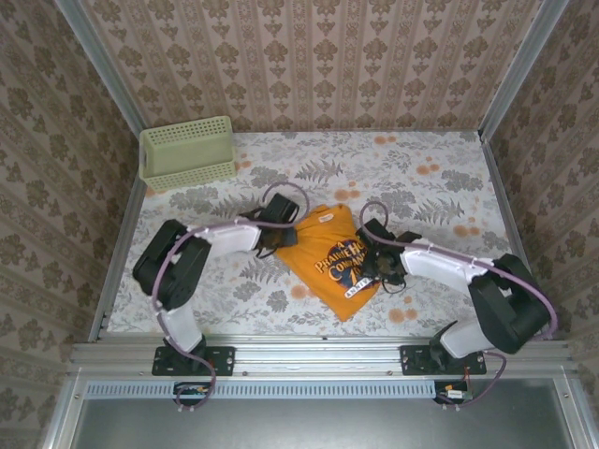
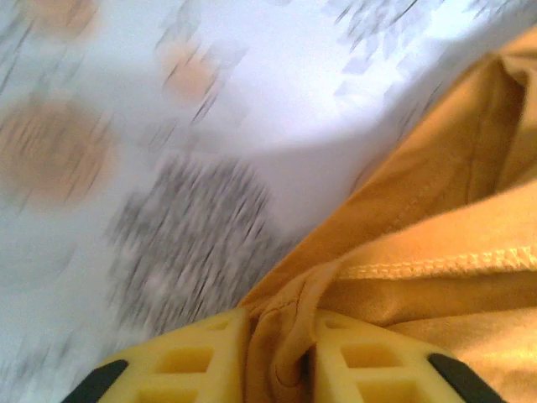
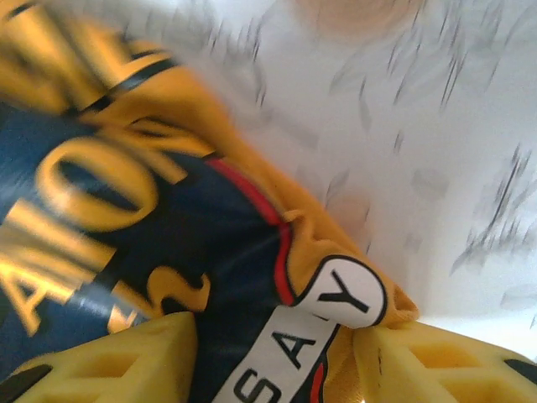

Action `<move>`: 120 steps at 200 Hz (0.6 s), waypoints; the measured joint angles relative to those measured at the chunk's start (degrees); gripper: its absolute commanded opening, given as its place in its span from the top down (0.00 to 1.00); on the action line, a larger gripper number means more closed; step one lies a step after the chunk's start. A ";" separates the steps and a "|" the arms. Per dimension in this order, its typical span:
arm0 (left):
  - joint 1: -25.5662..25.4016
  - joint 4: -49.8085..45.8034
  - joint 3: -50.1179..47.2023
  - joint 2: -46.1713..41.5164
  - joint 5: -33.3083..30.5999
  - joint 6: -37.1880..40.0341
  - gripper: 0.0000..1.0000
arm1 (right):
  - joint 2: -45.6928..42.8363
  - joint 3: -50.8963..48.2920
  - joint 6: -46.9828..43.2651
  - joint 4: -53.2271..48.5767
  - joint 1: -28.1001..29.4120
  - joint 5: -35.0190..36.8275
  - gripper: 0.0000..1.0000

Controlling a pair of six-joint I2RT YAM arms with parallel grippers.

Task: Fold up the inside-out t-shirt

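Observation:
The inside-out t-shirt [image 1: 329, 254] lies bunched in the middle of the table, orange-yellow with its dark blue and white lettering facing up. My left gripper [image 1: 278, 237] is at its upper left edge. In the left wrist view the yellow fingers [image 2: 193, 361] are opening around a plain orange fold of the t-shirt [image 2: 436, 252] at the left gripper [image 2: 281, 361]. My right gripper [image 1: 376, 265] is at the shirt's right edge. In the right wrist view the printed cloth [image 3: 210, 227] fills the gap of the right gripper [image 3: 277, 361], and its hem curls against the right finger [image 3: 419, 361].
A pale green mesh basket [image 1: 187, 152] stands at the back left corner of the leaf-patterned tablecloth [image 1: 440, 187]. Patterned walls close the table in on three sides. The arm bases sit on a metal rail [image 1: 318, 354] at the near edge.

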 measured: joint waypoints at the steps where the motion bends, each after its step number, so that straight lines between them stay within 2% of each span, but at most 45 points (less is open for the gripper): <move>1: 0.09 -0.02 0.33 0.22 0.11 0.07 0.67 | -0.20 -0.07 0.33 -0.02 0.42 -0.02 0.43; 18: 0.87 -1.38 6.91 4.24 1.79 3.82 0.56 | -2.95 0.31 1.86 -1.29 3.45 -1.01 0.36; 31: 0.81 -3.08 9.16 4.37 1.95 5.79 0.48 | -4.94 1.79 1.77 -3.06 3.52 -0.57 0.30; 44: 0.28 -5.38 9.46 2.58 1.05 6.93 0.41 | -6.71 3.96 0.15 -3.72 1.88 -0.13 0.30; 65: -1.25 -9.51 7.52 -3.85 -1.97 7.02 0.38 | -6.51 8.48 -4.02 -2.89 -4.35 -1.03 0.29; 93: -2.91 -10.54 2.16 -12.50 -3.26 4.33 0.37 | 4.59 19.10 -10.38 -1.16 -11.32 -2.45 0.30; 120: -1.90 -9.18 -1.75 -12.22 -2.47 1.49 0.38 | 17.75 28.85 -15.06 0.94 -14.58 -5.51 0.30</move>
